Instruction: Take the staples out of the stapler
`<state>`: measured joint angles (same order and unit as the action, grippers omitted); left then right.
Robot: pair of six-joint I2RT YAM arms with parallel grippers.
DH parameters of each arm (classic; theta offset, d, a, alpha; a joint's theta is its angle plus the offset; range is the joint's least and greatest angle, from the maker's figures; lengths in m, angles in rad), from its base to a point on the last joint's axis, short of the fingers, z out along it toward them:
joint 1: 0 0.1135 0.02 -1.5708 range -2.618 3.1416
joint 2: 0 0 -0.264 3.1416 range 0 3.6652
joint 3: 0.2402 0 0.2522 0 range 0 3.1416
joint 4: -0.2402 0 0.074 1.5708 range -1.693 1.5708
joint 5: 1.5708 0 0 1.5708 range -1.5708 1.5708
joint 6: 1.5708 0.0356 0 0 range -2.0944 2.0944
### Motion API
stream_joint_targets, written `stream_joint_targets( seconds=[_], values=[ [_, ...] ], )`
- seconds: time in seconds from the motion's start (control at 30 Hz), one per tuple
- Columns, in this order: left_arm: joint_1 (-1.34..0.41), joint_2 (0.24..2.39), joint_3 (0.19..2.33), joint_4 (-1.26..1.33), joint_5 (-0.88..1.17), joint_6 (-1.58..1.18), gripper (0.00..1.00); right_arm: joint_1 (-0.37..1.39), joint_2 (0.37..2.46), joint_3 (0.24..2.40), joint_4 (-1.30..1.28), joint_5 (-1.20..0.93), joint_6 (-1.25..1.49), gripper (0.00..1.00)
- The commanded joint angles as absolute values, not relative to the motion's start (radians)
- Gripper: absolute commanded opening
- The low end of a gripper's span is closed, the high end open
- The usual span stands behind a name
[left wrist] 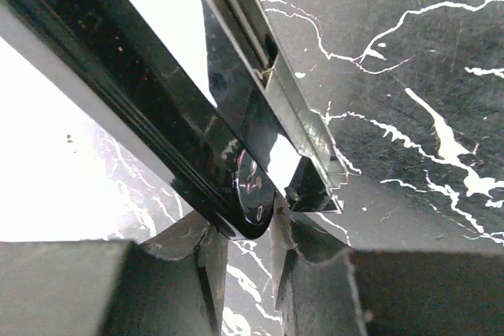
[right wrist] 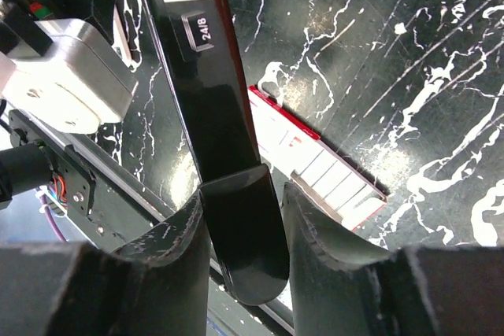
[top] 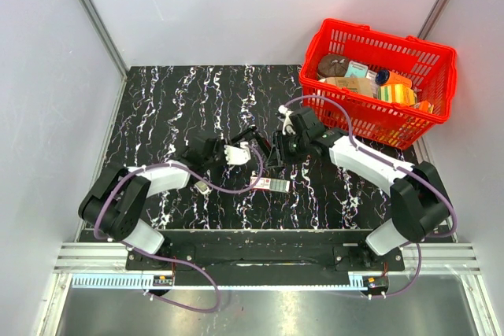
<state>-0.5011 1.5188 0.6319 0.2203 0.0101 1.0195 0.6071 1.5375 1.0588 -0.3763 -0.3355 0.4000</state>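
The black stapler [top: 264, 149] is held up off the table between my two grippers, hinged open. In the left wrist view its black arm [left wrist: 150, 108] and metal magazine channel [left wrist: 295, 116] run diagonally. I cannot make out any staples in the channel. My left gripper [top: 239, 153] [left wrist: 246, 234] stands narrowly open, with the stapler's rounded base tip at its fingertips and table showing between them. My right gripper [top: 282, 145] [right wrist: 244, 198] is shut on the rounded tip of the stapler's glossy top arm [right wrist: 213, 116].
A white and red staple box [top: 272, 185] [right wrist: 315, 163] lies on the black marbled table below the stapler. A red basket [top: 370, 120] filled with groceries stands at the back right, close behind the right arm. Grey walls enclose the table.
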Motion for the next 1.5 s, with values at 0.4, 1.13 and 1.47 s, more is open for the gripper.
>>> stream_joint_targets(
  seconds=[0.4, 1.13, 1.47],
  values=[
    [-0.583, 1.601, 0.502, 0.613, -0.258, 1.520, 0.00, 0.499, 1.425, 1.080, -0.380, -0.066, 0.420, 0.00],
    [-0.443, 1.537, 1.169, -0.419, 0.472, 0.157, 0.59, 0.619, 1.517, 1.179, -0.236, 0.088, 0.606, 0.00],
    [-0.333, 1.559, 1.082, -0.359, 0.848, -0.075, 0.97, 0.765, 1.611, 1.299, -0.169, 0.435, 0.773, 0.00]
  ],
)
